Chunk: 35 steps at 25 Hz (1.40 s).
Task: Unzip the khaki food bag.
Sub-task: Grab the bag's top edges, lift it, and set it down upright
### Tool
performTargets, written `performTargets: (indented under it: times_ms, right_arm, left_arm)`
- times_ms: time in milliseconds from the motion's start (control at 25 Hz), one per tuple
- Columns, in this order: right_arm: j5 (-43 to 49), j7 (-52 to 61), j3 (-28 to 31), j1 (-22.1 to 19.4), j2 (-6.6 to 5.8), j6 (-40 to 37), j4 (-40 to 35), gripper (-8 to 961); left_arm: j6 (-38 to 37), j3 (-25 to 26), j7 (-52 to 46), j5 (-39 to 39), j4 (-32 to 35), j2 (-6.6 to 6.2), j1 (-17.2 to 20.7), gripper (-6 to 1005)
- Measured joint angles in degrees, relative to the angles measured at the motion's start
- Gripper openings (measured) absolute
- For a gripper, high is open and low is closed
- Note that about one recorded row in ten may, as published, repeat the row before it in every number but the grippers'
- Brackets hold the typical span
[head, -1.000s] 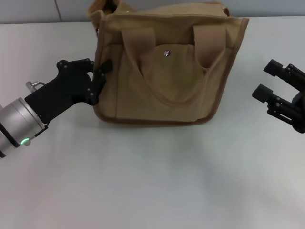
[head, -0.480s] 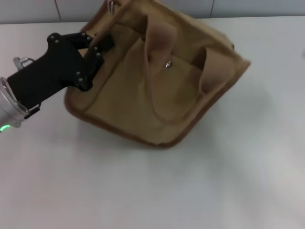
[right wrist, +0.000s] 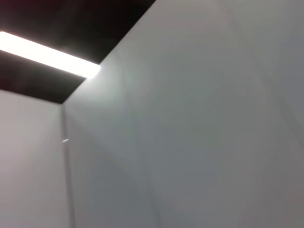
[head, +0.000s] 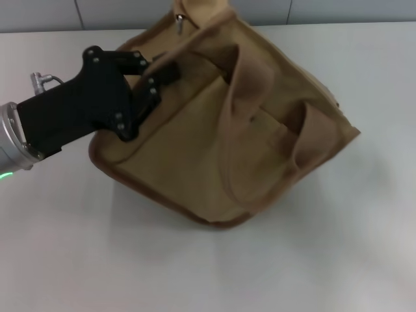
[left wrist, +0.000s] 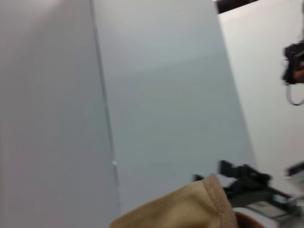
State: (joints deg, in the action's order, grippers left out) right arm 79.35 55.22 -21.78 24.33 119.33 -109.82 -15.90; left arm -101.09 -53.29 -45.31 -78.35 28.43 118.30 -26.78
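Khaki food bag [head: 221, 130] sits tilted at frame centre on the white table [head: 97, 260]. Left gripper [head: 159, 81], upper left, is clamped on its left top edge. Risk: bag drags or tips instead of the zip running, nothing bracing it. Right gripper out of sight; zip pull [head: 179, 19] barely visible.

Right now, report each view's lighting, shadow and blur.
Head view: even light, a soft shadow under the khaki food bag, slight blur where the left gripper meets it. Left wrist view: mostly plain grey wall, the bag's edge soft and near. Right wrist view: a bright ceiling light glares; only wall otherwise.
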Motion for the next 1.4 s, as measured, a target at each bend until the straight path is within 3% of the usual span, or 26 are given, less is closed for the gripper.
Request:
performTargets:
  times_ms: [240, 360, 560, 800, 960, 1120, 1160, 1400]
  right_arm:
    - [0.22, 2.7, -5.11, 5.92, -0.15, 6.41, -0.94, 762]
    - [0.32, 7.31, -11.44, 7.66, -0.04, 10.58, -4.43, 762]
    - [0.37, 9.13, -19.84, 8.37, 0.06, 12.37, -7.03, 761]
    - [0.63, 11.87, -25.95, 8.67, -0.01, 15.11, -9.18, 761]
    - [7.25, 20.18, -31.68, 7.11, -0.06, 19.26, -16.81, 761]
    - [11.2, 23.53, -31.97, 4.58, -0.07, 18.2, -20.63, 761]
    - [11.59, 23.66, -31.84, 2.25, -0.06, 17.36, -21.87, 762]
    - [10.39, 20.63, -28.78, -3.06, 0.0, 14.52, -22.3, 762]
  left_arm:
    - [-0.85, -3.18, 0.06, -0.11, 1.79, -0.01, -0.28, 51]
    - [-0.96, -3.91, 0.0, -0.14, 2.51, 0.02, -0.29, 52]
    - [-1.28, -4.1, 0.02, -0.15, 2.58, 0.08, -0.25, 52]
    - [-1.31, -4.14, 0.12, -0.25, 2.6, 0.16, -0.15, 52]
    - [-1.14, -4.65, 0.39, -0.36, 2.6, 0.18, -0.19, 52]
    - [-1.04, -4.68, 0.71, -0.34, 2.6, 0.22, -0.17, 52]
    - [-1.03, -4.66, 0.7, -0.18, 2.6, 0.28, -0.16, 52]
    - [-0.94, -4.27, 0.54, -0.01, 2.59, 0.26, -0.15, 53]
